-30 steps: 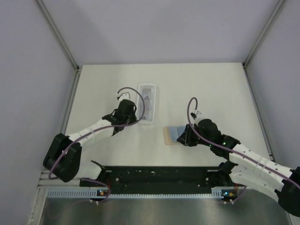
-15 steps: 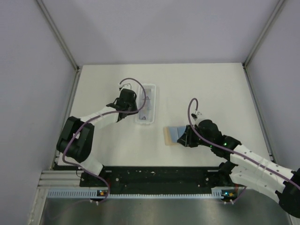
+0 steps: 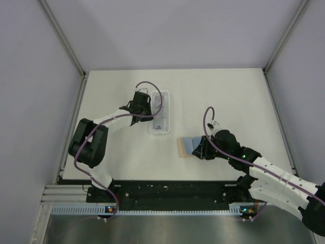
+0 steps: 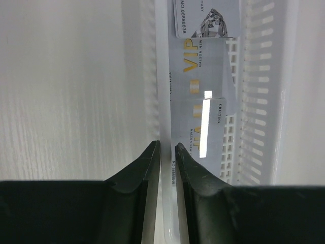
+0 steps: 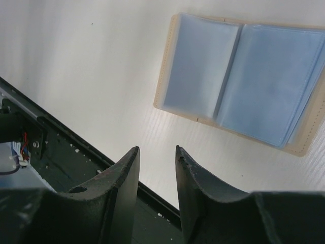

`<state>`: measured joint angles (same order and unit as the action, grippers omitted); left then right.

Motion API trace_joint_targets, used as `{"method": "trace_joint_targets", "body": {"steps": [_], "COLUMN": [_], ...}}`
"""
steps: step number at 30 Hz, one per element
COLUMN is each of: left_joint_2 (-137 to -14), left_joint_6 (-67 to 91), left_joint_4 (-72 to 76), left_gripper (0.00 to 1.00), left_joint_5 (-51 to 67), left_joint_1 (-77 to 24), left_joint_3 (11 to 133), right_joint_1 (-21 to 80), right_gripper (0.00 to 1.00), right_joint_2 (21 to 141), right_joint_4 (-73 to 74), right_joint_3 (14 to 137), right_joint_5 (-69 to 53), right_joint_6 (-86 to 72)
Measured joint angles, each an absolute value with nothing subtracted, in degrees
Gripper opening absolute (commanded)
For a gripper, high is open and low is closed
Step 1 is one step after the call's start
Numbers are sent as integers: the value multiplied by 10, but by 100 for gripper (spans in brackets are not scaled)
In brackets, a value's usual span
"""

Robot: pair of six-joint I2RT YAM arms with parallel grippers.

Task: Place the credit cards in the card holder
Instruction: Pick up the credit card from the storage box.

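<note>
Tray (image 4: 264, 101) walls hem in the cards (image 4: 203, 66); the left gripper (image 4: 166, 146) has its jaws astride one long wall. Bare surface (image 3: 218, 96) surrounds the holder (image 5: 244, 81), right gripper (image 5: 156, 150) beside it.

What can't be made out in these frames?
- Left wrist: whether left gripper pinches one of the credit cards or just the clear tray wall; its fingers hide the contact.
- Top external: card count in tray; too small.
- Right wrist: card holder right end, cut off by frame edge.
</note>
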<state>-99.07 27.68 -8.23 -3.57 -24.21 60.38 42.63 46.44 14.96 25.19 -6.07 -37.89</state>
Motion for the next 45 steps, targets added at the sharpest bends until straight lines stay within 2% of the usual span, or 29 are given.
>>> {"method": "trace_joint_targets", "body": {"steps": [10,12,16,24,28,36,45], "left_joint_2": [-1032,-1040,-1046,-1044,-1010,-866,-747], "left_joint_6": [269,269,269,273,286,343,430], "left_joint_4": [-112,-118,-122,-118,-95,-60,-60], "left_gripper": [22,19,1,0,0,0,0], "left_joint_5": [-18,-15,-11,-8,-6,3,-27], "left_joint_1": [-240,-240,-240,-240,-241,-280,-328], "left_joint_3": [640,643,648,644,595,424,322], "right_joint_1": [426,426,426,426,426,426,426], "right_gripper": [37,37,37,36,36,38,43], "right_joint_2": [461,461,461,457,458,491,588], "right_joint_4": [160,162,164,171,175,180,149], "right_joint_3": [252,252,252,252,254,319,402], "right_joint_5": [-56,-55,-52,-42,-38,-36,-62], "right_joint_6": [-376,-375,-375,-372,-370,-366,-373]}}
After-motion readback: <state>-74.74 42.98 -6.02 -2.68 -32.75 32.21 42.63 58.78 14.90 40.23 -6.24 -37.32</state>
